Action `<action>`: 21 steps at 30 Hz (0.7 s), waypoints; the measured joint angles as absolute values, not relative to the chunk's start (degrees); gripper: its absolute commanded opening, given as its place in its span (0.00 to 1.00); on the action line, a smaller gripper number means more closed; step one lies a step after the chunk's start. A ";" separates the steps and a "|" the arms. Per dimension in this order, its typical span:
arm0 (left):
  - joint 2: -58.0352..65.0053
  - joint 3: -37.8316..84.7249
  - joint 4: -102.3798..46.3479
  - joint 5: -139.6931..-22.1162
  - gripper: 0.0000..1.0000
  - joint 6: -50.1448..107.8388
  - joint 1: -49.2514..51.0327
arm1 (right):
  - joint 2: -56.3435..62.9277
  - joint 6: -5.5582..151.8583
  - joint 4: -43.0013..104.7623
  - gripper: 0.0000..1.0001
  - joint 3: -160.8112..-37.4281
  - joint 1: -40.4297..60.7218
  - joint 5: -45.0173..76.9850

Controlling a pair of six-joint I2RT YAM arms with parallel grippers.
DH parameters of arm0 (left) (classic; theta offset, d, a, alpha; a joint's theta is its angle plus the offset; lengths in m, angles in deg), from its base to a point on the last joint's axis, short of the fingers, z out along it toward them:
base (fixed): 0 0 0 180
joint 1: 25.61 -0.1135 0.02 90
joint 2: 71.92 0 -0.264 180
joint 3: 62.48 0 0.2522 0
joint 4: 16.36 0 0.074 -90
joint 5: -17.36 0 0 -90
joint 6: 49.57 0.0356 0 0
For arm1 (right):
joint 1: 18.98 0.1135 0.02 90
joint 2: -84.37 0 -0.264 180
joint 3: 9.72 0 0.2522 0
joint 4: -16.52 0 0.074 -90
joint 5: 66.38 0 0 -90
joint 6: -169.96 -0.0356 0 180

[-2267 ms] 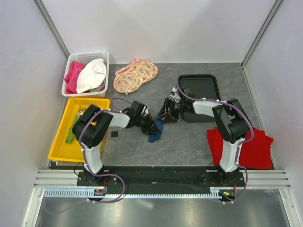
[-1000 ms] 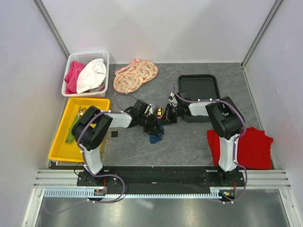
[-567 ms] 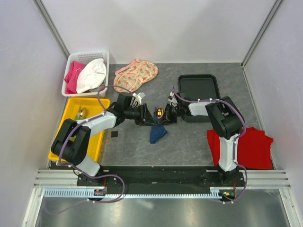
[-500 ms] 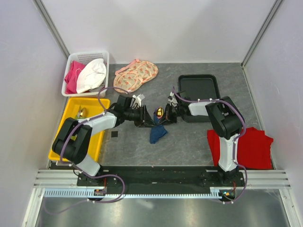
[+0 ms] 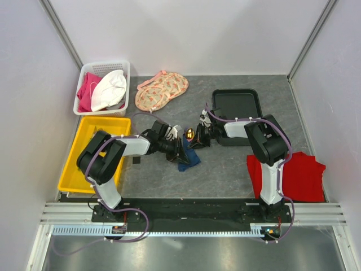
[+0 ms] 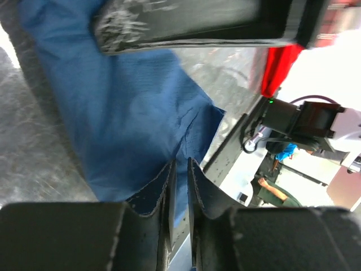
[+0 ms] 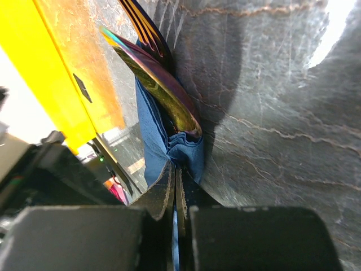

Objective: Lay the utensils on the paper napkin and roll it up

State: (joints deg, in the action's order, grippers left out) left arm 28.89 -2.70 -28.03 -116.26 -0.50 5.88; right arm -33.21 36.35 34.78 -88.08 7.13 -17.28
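- Grey stone-look table [image 5: 237, 164] holds the work at its middle, where the two arms' tips meet.
- The paper napkin [image 5: 189, 158] is bunched rather than spread flat. Its loose blue body trails toward the near edge of the table.
- The utensils [image 5: 190, 134] sit at the napkin's far end. In the right wrist view a spoon [image 7: 163, 93] and a fork [image 7: 145, 31] stick out of the gathered blue paper, and their handles are hidden in the folds.
- Their long axis runs front to back, across the right gripper's direction, with the gold heads pointing toward the back of the table.
- The right gripper's fingers are pressed together on the napkin's gathered end. Whether the handles are also caught cannot be told.
- The left gripper [image 6: 179, 169] touches the napkin from the other side. Its fingers are drawn to a narrow slit with the sheet's edge caught in it, and the free paper spreads just beyond.
- Both arms are on the napkin, but the loose sheet lies on the left gripper's side. Wrapping it across the utensils' axis therefore looks like the left arm's job, with the right arm anchoring the bundle.
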 measured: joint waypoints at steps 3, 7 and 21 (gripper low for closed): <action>30.62 -3.42 -27.55 -115.73 0.17 -0.63 6.03 | -33.36 36.48 34.97 0.00 -88.30 7.11 -17.48; 32.65 -3.82 -26.37 -115.43 0.15 -1.68 5.90 | -33.47 36.81 35.30 0.01 -88.56 7.11 -17.54; 35.32 -3.73 -23.55 -117.94 0.15 -4.17 5.57 | -29.64 41.49 40.98 0.38 -90.66 6.43 -15.01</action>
